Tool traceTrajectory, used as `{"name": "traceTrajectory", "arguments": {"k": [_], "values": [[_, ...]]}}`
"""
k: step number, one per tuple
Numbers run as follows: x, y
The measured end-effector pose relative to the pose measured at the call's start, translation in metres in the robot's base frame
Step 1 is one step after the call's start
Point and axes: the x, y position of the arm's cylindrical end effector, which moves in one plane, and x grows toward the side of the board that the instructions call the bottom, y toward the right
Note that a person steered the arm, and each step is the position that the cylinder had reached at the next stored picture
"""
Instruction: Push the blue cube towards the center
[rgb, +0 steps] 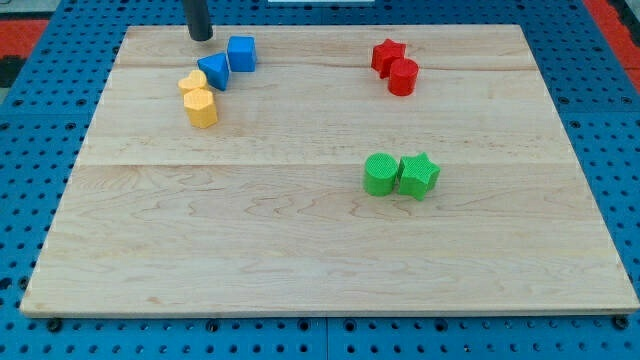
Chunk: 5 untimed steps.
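In the camera view, the tip (201, 37) is seen at the upper left of the board (300, 250), a bare rod end holding nothing, just left of and slightly above the blue cube (241, 53) without touching it. The cube sits in the upper left, touching or nearly touching the blue wedge (213, 71), below which two yellow blocks (198, 98) are clustered. The centre lies down and to the right of the cube, so the tip is already roughly on the far side. A push is best aimed through the cube's middle, so that the wedge is not dragged along. The red pair (395, 67) and green pair (401, 174) stand well apart.
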Motion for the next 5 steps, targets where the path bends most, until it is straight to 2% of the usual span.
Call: {"name": "traceTrajectory", "arguments": {"k": [1, 2, 5], "values": [[0.044, 0.061], [0.074, 0.096], [0.064, 0.105]]}}
